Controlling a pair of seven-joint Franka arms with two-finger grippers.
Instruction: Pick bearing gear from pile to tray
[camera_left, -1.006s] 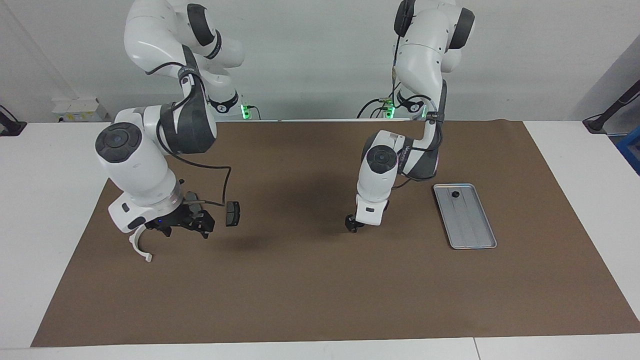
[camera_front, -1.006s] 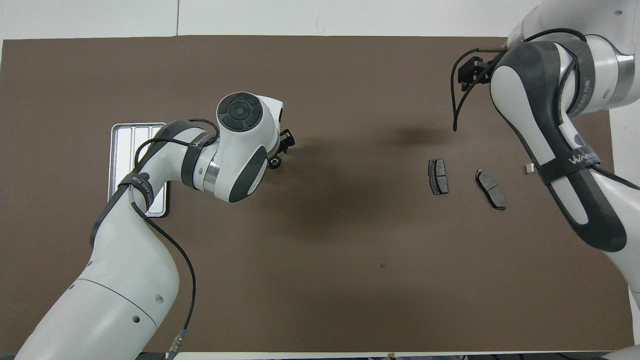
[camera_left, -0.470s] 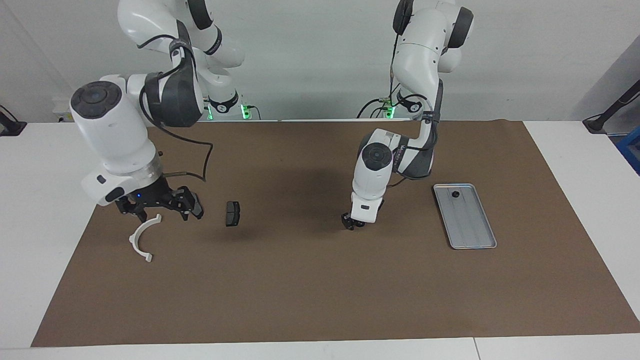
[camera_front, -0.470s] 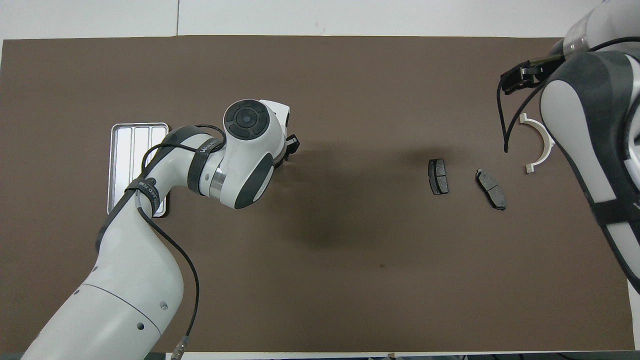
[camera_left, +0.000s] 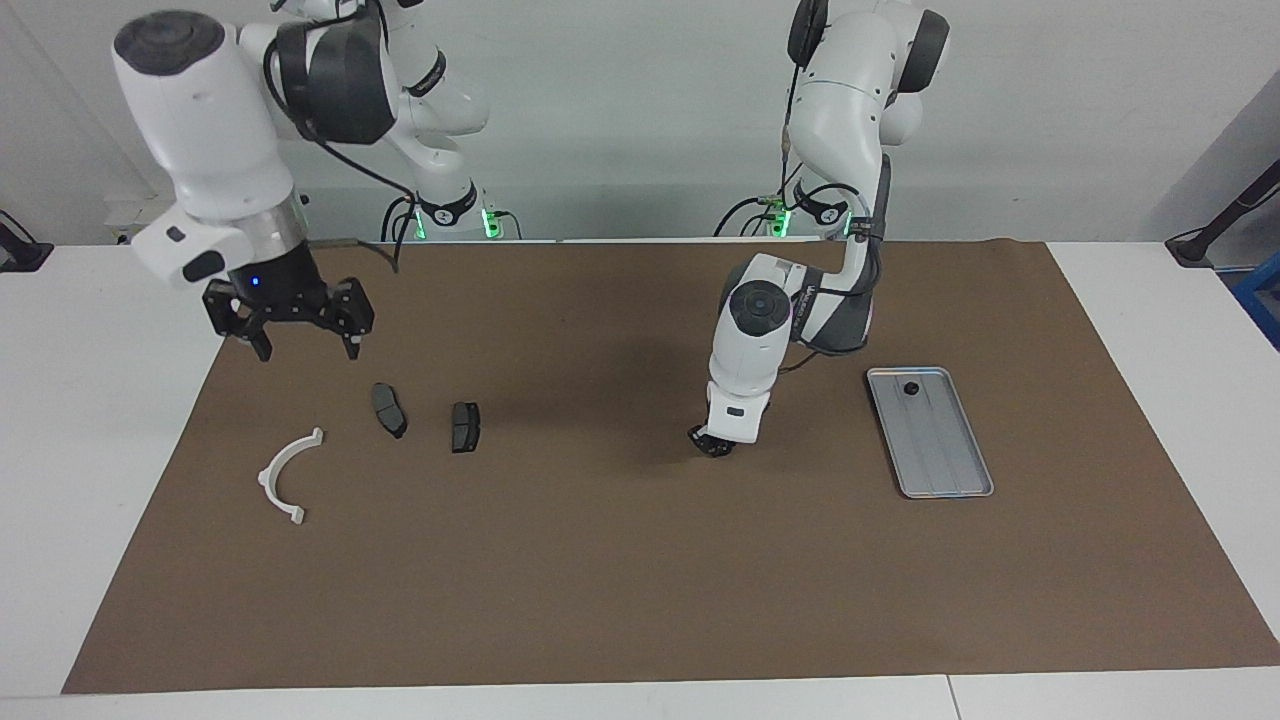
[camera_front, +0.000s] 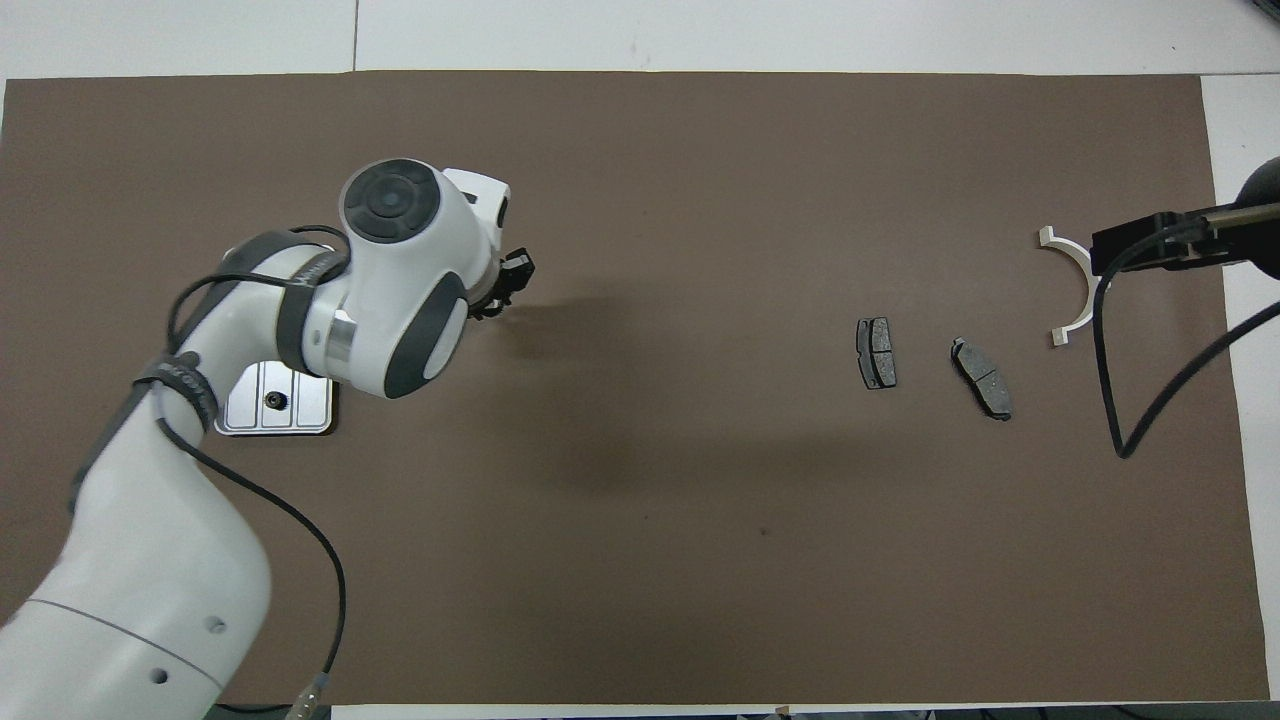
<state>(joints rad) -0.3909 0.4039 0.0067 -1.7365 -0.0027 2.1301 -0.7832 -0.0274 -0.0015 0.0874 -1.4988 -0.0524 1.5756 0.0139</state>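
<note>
- Bearing gear (camera_left: 911, 388) (camera_front: 272, 400), a small black round piece, lay inside the tray (camera_left: 940, 460) (camera_front: 305, 410), at the tray's end nearer to the robots.
- That piece sat well apart from the left tool (camera_left: 713, 446) (camera_front: 505, 285), toward the left arm's end of the desk (camera_left: 1150, 330) from it, with a strip of bare brown mat (camera_left: 620, 570) (camera_front: 700, 180) between tool and tray.
- The left tool hung low over the mat, pointing down, between the tray and the pile (camera_left: 389, 440) (camera_front: 980, 330). Whether its fingers were spread or pressed together could not be told, nor whether anything small sat between them.
- The right tool (camera_left: 305, 345) was raised high over the mat toward the right arm's end of the desk, its two fingers (camera_left: 262, 350) spread wide with nothing between them.
- The pile lay on the mat below the right tool and clear of it, touched by neither tool.
- In the pile, the white arc (camera_left: 285, 475) (camera_front: 1075, 285) lay closest to the right arm's end of the desk, flat on the mat.
- Two dark pads rested beside the arc, on its side toward the left tool: the first pad (camera_left: 389, 410) (camera_front: 982, 377) next to the arc, the second pad (camera_left: 465, 427) (camera_front: 876, 352) just beside the first and closest of the pile to the left tool, though still well apart from it.
- The pads did not touch each other or the arc.
</note>
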